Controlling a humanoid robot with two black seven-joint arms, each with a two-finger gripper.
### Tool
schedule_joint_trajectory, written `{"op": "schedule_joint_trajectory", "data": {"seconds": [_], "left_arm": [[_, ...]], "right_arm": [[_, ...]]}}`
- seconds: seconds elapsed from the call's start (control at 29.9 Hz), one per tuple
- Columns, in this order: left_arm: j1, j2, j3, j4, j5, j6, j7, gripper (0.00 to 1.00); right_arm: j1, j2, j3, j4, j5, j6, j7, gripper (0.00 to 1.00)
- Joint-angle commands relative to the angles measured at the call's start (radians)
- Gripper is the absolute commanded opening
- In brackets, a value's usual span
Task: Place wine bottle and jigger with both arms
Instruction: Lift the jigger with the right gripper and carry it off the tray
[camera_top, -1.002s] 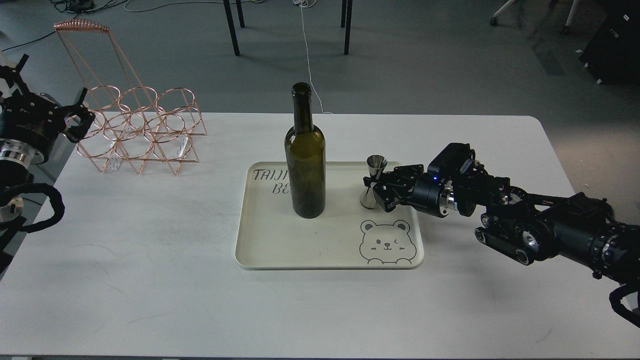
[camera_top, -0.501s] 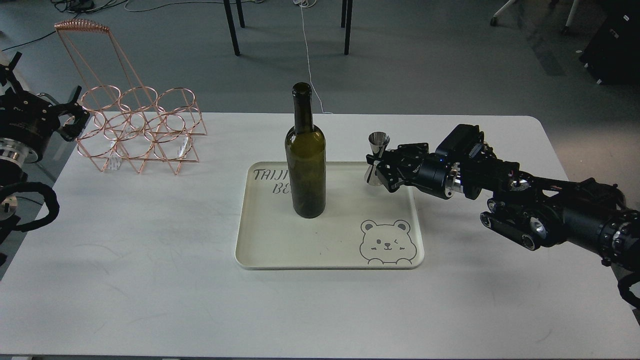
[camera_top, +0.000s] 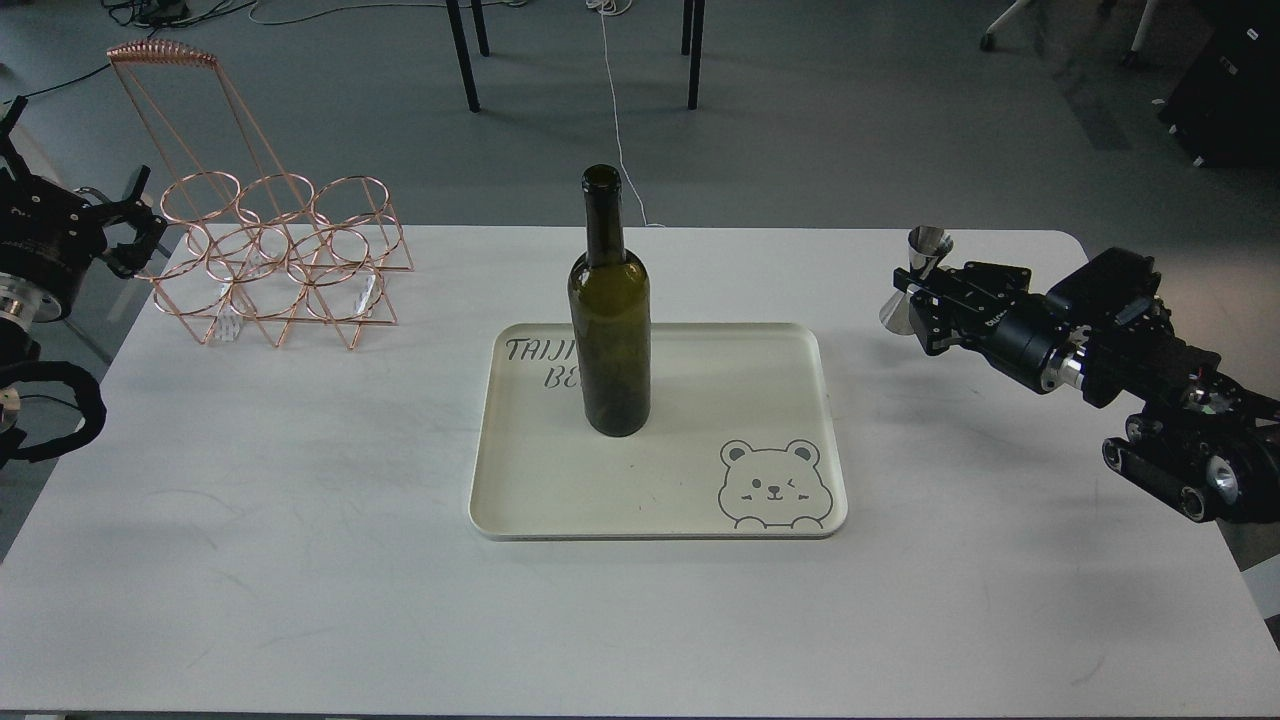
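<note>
The dark green wine bottle (camera_top: 609, 320) stands upright on the cream tray (camera_top: 660, 500) in the middle of the table. My right gripper (camera_top: 925, 295) is shut on the silver jigger (camera_top: 915, 278) and holds it upright in the air over the table, well to the right of the tray. My left gripper (camera_top: 125, 225) is at the far left edge, next to the copper rack, far from the bottle. Its fingers look spread and hold nothing.
A copper wire bottle rack (camera_top: 270, 250) stands at the back left of the white table (camera_top: 300, 560). The tray carries a bear drawing at its front right corner. Chair legs and cables are on the floor behind the table.
My right gripper has lifted the jigger off the tray and carried it up and to the right, past the tray's edge. My left arm has drawn back slightly to the left.
</note>
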Motion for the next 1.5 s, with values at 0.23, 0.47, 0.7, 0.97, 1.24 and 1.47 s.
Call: {"op": "schedule_joint_trajectory", "data": {"seconds": [0.23,0.47,0.7,0.97,1.24,1.47], "left_arm": [[-0.006,-0.005,0.004,-0.003,0.002,0.003,0.0,0.98],[-0.007,-0.003,0.004,-0.003,0.002,0.004,0.0,0.98],[-0.007,-0.002,0.004,-0.003,0.002,0.006,0.0,0.98],[-0.007,0.0,0.004,-0.003,0.002,0.007,0.0,0.98],[-0.007,0.015,0.004,-0.004,0.0,0.006,0.0,0.98],[-0.004,0.055,0.015,-0.029,0.006,-0.011,0.014,0.98]], "right_arm": [[-0.092,-0.015,0.003,-0.028,0.11,0.0,0.0,0.14],[-0.101,-0.007,0.002,-0.028,0.11,0.0,0.0,0.22],[-0.106,-0.013,0.002,-0.022,0.11,0.0,0.0,0.34],[-0.116,-0.018,0.0,-0.008,0.11,0.0,0.0,0.6],[-0.119,-0.167,-0.008,0.197,0.114,0.0,0.0,0.97],[-0.116,-0.392,-0.008,0.372,0.136,0.0,0.0,0.98]]}}
